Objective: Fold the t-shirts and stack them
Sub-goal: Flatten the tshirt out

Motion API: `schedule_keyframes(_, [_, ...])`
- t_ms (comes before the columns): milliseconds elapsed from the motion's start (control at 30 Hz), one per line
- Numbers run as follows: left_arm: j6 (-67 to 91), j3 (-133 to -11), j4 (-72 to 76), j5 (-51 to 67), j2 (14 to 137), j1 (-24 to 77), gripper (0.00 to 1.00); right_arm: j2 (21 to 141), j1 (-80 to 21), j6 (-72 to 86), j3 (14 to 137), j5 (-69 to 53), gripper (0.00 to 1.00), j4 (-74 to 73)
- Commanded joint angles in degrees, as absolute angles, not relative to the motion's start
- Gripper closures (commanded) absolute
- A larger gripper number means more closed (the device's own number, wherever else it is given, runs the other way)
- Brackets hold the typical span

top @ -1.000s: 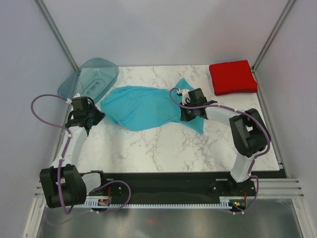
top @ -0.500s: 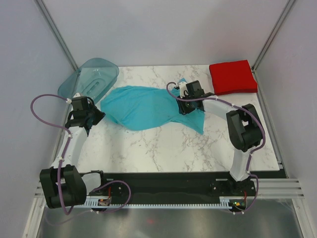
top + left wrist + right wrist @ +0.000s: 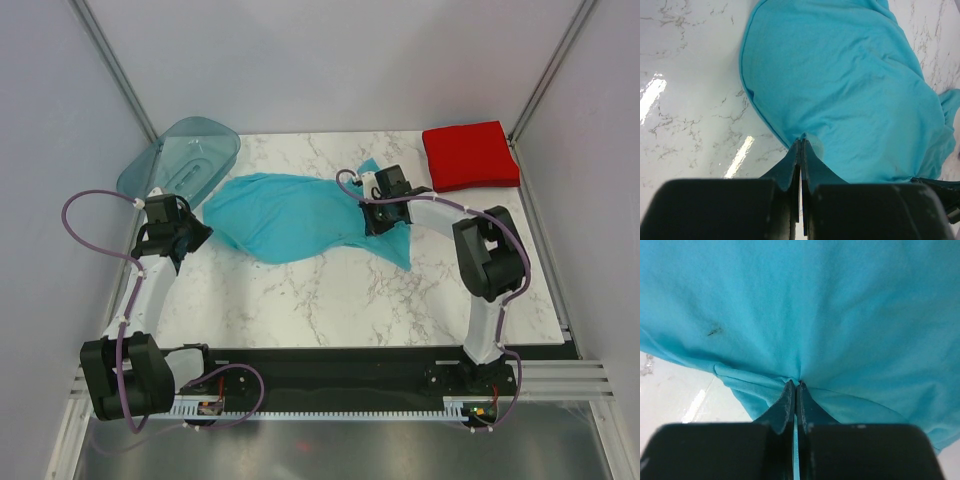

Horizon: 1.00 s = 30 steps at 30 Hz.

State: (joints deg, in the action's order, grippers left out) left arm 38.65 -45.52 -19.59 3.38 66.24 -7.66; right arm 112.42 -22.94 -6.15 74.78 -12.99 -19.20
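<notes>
Turquoise t-shirt [image 3: 290,215] pinched at both ends, not yet folded; red t-shirt [image 3: 470,155] lies folded at the far right corner of the worktop [image 3: 330,300].

Left claw [image 3: 801,142] is closed on the hem at the shirt's left edge; right claw [image 3: 796,384] is closed on a gathered pleat near its right end; the cloth lies bunched and slack between them at mid-worktop. Risks: each pinch holds only a narrow bite of fabric, so an outward pull may slip the hem free; the right pinch probably takes more than one layer, so a lift may drag a crease into the fold; the tray [image 3: 185,160] sits just beside the left end and could snag swung cloth.
</notes>
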Motion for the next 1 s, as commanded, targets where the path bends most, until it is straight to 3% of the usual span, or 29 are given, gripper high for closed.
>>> schedule_keyframes(0, [39.46,-45.62,-17.40,4.39,66.27,-7.82,0.98,106.10,-23.81,-3.96,75.50,-15.29,1.00,-19.86])
schedule_keyframes(133, [39.64,-45.44,-17.23,5.27,66.62,-7.82,0.98,103.28,-25.22,-1.41,72.78,-13.98,0.78,-20.21])
schedule_keyframes(200, [39.64,-45.18,-17.23,5.36,66.53,-7.82,0.98,102.40,-26.27,-1.41,70.94,-13.28,0.76,-20.13])
schedule_keyframes(300, [39.64,-44.83,-17.14,5.45,66.09,-7.82,0.98,102.56,-26.80,-1.85,70.05,-12.83,0.93,-19.86])
schedule_keyframes(433, [39.46,-44.30,-17.14,5.54,65.48,-7.74,0.98,102.48,-27.42,-1.93,69.87,-11.78,0.80,-19.78])
schedule_keyframes(533, [39.46,-43.86,-17.23,5.36,64.87,-7.73,0.98,102.31,-27.60,-2.02,70.05,-11.69,0.80,-19.78])
schedule_keyframes(800, [39.38,-43.33,-17.23,5.45,64.51,-7.73,0.98,100.29,-30.40,-0.44,69.52,-11.95,1.00,-20.74])
schedule_keyframes(967, [39.38,-43.24,-17.23,5.10,64.77,-7.74,0.98,99.58,-37.51,10.35,66.90,-8.02,1.00,-21.71])
